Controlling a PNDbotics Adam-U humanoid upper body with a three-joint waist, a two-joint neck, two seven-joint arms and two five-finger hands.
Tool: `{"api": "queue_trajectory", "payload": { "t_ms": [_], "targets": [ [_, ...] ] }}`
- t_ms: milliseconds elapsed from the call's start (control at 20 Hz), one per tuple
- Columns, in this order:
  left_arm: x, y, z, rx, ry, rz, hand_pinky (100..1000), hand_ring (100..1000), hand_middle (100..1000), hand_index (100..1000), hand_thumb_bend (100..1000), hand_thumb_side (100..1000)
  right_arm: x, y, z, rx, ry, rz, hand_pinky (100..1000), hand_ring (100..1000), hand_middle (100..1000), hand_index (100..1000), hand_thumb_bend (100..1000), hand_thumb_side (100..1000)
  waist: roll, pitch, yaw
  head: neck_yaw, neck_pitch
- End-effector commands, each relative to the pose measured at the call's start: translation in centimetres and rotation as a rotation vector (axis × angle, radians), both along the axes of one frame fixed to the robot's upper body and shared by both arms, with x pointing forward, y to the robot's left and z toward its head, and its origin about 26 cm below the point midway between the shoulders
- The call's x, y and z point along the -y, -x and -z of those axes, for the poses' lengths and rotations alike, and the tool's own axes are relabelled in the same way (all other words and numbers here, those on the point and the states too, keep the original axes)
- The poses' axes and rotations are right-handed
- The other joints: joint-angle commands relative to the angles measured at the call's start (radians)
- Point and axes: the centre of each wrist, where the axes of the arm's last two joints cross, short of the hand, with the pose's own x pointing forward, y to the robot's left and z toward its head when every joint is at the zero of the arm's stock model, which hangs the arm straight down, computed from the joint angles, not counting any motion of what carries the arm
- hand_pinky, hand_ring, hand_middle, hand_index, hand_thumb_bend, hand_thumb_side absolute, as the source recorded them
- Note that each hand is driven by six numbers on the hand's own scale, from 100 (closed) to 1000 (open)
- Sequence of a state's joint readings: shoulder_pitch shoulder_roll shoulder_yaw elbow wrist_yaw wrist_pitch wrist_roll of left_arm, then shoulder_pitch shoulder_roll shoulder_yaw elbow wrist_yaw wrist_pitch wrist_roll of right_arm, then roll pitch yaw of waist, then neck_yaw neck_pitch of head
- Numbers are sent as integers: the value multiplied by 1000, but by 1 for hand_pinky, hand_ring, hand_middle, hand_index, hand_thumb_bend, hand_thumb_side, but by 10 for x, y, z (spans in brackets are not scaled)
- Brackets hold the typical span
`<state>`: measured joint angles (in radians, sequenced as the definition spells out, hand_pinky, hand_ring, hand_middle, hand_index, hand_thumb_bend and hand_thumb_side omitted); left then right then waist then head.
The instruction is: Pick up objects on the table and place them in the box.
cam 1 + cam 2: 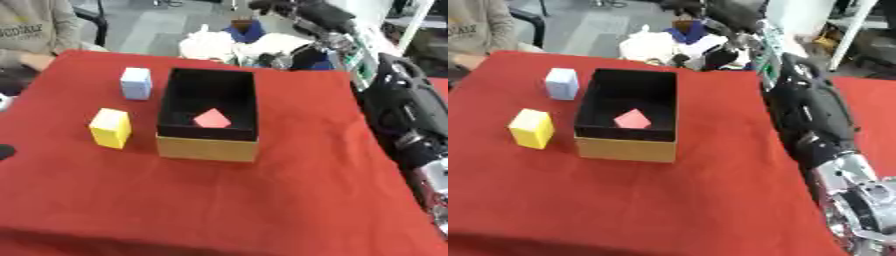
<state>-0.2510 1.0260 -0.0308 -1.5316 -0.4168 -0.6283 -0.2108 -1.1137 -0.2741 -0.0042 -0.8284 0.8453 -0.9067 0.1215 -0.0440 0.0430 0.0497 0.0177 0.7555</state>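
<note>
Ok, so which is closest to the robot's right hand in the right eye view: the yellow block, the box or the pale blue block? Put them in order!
1. box: middle of the table, closest to the right hand, which is up past the table's far edge.
2. pale blue block: left of the box, by its far end.
3. yellow block: left of the box, by its front end.

Open box (627, 145) on red cloth (667, 200), pink block (633, 119) inside; yellow block (532, 128), pale blue block (562, 83) left of it.
</note>
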Motion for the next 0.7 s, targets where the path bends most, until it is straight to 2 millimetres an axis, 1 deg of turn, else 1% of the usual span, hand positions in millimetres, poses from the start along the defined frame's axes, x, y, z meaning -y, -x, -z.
{"api": "queue_trajectory", "payload": {
  "t_ms": [50, 100, 150, 250, 350, 400, 500, 700],
  "targets": [
    [-13, -6, -10, 12, -50, -20, 697, 736, 799, 916, 508, 669, 28, 10, -36, 41, -67, -32, 790, 766, 836, 958, 321, 171, 6, -12, -11, 13, -3],
    [-16, -9, -8, 12, -57, -25, 698, 733, 796, 912, 503, 679, 36, 13, -39, 32, -80, -41, 790, 764, 832, 957, 320, 163, 6, -10, -18, 18, -4],
    [-18, -12, -7, 10, -64, -27, 698, 733, 793, 906, 519, 689, 43, 15, -41, 24, -89, -51, 791, 764, 831, 957, 310, 162, 7, -9, -25, 22, -4],
    [-23, -16, -4, 10, -84, -30, 695, 732, 786, 895, 548, 702, 56, 20, -45, 11, -104, -69, 791, 762, 828, 958, 319, 146, 7, -6, -37, 27, -5],
    [-26, -20, -1, 9, -105, -28, 693, 725, 777, 886, 549, 714, 69, 25, -47, 1, -125, -82, 793, 759, 823, 958, 284, 147, 8, -3, -50, 34, -6],
    [-27, -21, 1, 10, -112, -25, 693, 724, 775, 883, 577, 729, 76, 27, -48, -4, -138, -87, 794, 756, 819, 957, 281, 128, 8, -1, -56, 37, -6],
    [-29, -24, 3, 14, -127, -22, 695, 721, 770, 879, 591, 744, 88, 30, -49, -15, -167, -92, 795, 753, 814, 959, 269, 111, 7, 2, -65, 41, -6],
    [-33, -30, 9, 16, -140, -32, 696, 713, 760, 871, 581, 775, 115, 38, -50, -33, -251, -76, 798, 741, 796, 954, 204, 100, 5, 7, -79, 52, -6]
  ]
}}
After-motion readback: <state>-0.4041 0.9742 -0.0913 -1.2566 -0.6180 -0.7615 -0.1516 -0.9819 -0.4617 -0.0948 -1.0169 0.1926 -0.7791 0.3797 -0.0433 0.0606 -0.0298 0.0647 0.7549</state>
